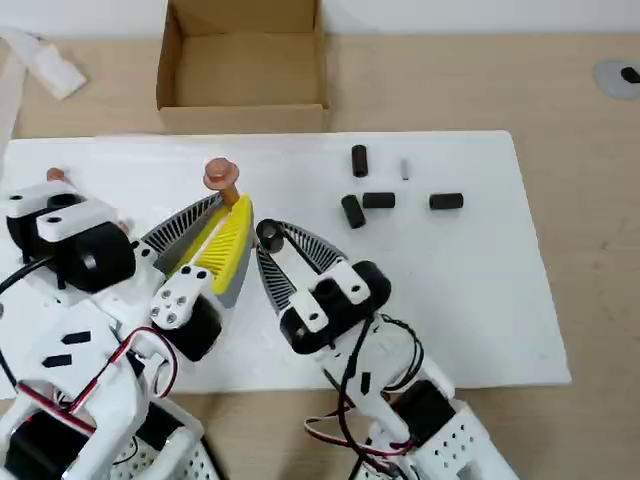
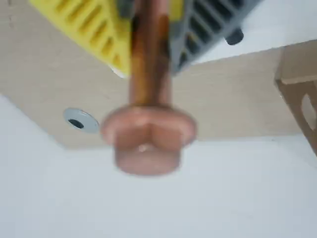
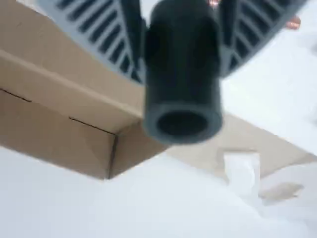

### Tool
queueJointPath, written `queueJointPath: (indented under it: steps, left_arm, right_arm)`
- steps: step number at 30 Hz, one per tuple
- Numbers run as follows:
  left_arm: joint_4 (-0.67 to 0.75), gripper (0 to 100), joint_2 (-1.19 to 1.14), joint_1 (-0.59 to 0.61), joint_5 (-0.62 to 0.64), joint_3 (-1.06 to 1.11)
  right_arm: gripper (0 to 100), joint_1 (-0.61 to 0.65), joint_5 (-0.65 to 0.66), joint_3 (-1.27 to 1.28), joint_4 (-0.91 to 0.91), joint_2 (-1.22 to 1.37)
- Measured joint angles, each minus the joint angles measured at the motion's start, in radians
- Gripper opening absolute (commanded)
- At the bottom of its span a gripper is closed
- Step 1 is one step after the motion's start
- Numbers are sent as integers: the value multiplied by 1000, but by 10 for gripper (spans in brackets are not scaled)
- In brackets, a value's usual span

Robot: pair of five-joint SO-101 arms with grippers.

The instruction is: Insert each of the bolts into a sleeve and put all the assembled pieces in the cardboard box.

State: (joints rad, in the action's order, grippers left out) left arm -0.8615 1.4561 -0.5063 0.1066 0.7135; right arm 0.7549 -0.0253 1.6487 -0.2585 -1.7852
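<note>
Left of centre, the left hand [image 1: 228, 205] grasps a copper bolt [image 1: 220, 175] by its shank. Just beside it the right hand [image 1: 275, 245] clamps a black sleeve [image 1: 268, 234], bore exposed, probably for joining. The cardboard box [image 1: 240, 118] sits at top.

White arms [image 1: 70, 350], black motors [image 1: 100, 262], red-black cables [image 1: 118, 352]; left gripper [image 1: 230, 202] yellow-grey ribbed.

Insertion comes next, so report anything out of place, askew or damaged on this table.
Nothing is damaged or spilled. Four loose sleeves lie at mixed angles on the white mat, and a spare bolt sits apart at the mat's edge, beside the left arm's wrist.
</note>
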Motion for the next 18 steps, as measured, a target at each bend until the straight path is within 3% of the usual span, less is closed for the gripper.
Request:
queueJointPath:
  steps: [18]
  left_arm:
    - [-6,3,-2,0,0,-2]
  right_arm:
    - [9,0,-34,6,0,0]
